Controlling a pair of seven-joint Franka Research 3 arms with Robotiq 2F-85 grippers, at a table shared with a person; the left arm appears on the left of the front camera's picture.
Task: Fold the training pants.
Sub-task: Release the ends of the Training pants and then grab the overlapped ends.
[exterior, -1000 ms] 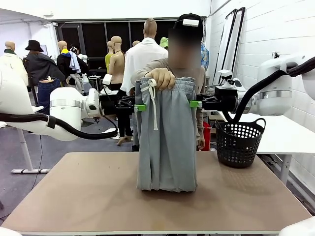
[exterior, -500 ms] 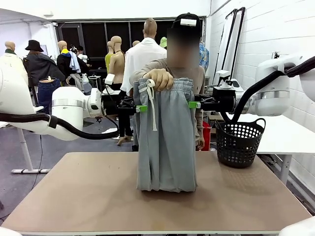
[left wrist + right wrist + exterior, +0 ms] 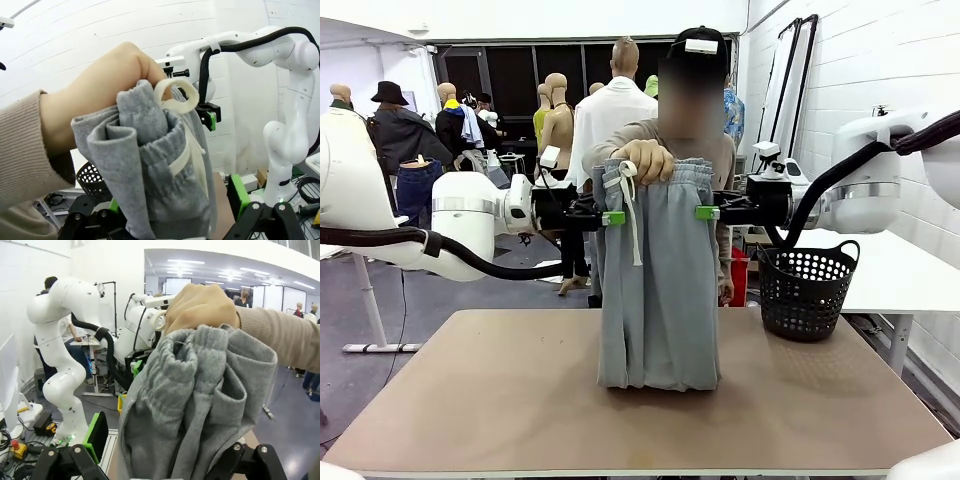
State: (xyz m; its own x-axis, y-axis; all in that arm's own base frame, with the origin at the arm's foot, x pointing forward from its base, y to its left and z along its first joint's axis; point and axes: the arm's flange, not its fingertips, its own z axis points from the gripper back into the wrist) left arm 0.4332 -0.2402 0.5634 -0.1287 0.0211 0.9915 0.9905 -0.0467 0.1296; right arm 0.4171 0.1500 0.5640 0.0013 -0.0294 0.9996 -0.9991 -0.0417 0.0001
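Front: person's hand (image 3: 645,160) fisted on the waistband; training pants (image 3: 658,290) hang upright, hems resting on the table (image 3: 470,400). Left gripper (image 3: 612,218) and right gripper (image 3: 708,212) sit at either edge. Left wrist: I see jaws spread, grey cloth between them. Right wrist: fingers wide apart around the fabric

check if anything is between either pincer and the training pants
Nothing visible is. The open left pincer and open right pincer flank the training pants just below the waistband, with the fabric between their jaws in both wrist views. The person's hand grips the waistband above them.
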